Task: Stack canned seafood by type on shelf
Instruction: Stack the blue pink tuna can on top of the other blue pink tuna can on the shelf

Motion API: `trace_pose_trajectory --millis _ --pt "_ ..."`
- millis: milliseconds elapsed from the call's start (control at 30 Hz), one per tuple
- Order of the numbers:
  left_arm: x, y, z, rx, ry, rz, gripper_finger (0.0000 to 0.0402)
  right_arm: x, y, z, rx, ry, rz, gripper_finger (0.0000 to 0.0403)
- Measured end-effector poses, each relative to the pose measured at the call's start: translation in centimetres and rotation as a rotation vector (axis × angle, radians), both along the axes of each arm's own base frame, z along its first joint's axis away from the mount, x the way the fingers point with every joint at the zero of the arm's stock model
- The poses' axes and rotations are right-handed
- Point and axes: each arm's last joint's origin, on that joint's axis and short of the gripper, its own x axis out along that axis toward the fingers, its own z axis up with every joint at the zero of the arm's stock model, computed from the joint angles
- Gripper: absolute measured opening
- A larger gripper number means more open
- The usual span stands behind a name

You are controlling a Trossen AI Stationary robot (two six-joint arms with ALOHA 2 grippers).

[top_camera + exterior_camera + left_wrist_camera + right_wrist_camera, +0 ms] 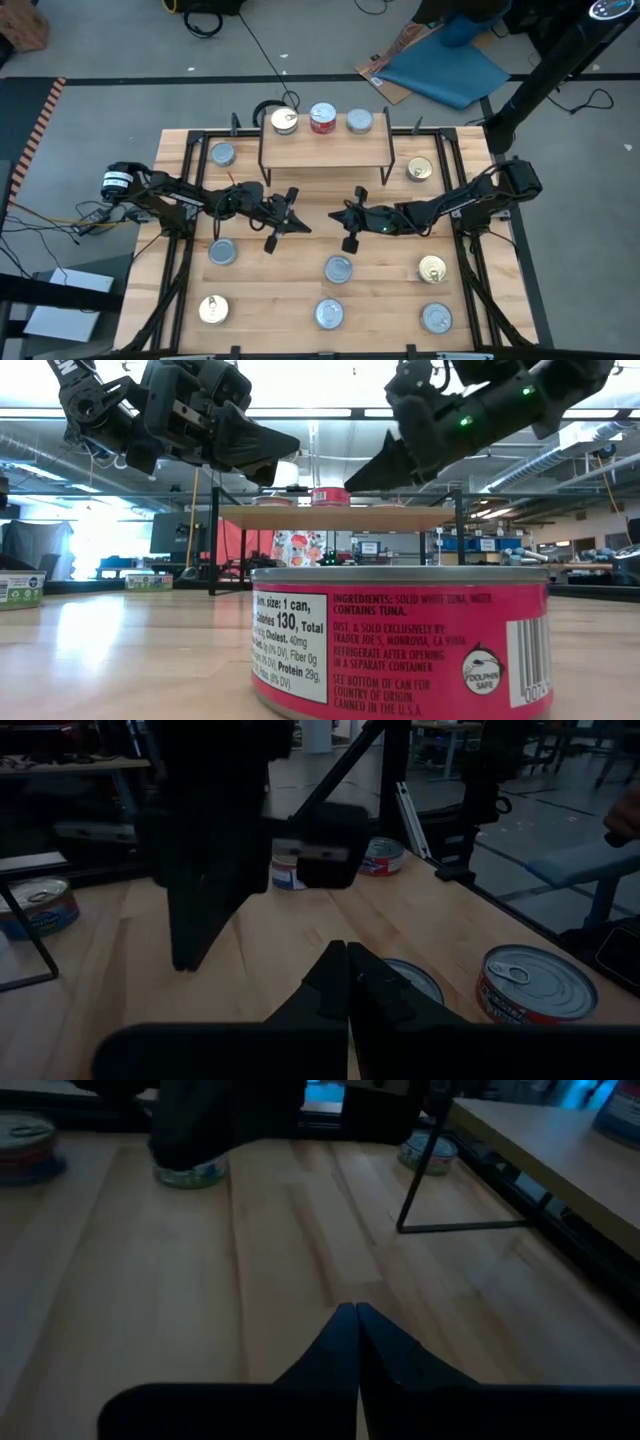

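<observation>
Both arms hover over the middle of the table, facing each other just in front of the shelf. The left gripper and the right gripper each have their fingers pressed together, and neither holds anything.

Three tins already stand in a row on the shelf: a gold tin, a red tin and a silver tin. The rest lie scattered on the table, well apart. A silver one sits nearest the right gripper, and another silver one lies near the left arm. More sit along the near edge and at both sides, among them gold ones at the right.

This looks like a pause between placements, with sorting barely begun. The next move calls for one gripper to spread its fingers, drop over a nearby tin, and match it to the like tin on the shelf.
</observation>
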Motion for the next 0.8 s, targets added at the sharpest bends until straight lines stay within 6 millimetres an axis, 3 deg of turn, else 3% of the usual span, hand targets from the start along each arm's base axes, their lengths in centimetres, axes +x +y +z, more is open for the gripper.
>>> trace_pose_trajectory --millis 300,800 --pt "0.01 0.00 0.09 0.002 -0.010 0.000 0.0001 -0.79 0.29 1.12 0.009 -0.027 0.016 0.0009" --pt "0.01 0.00 0.08 0.003 -0.010 0.000 0.0001 -0.88 0.48 0.78 0.040 0.007 0.068 0.0010"
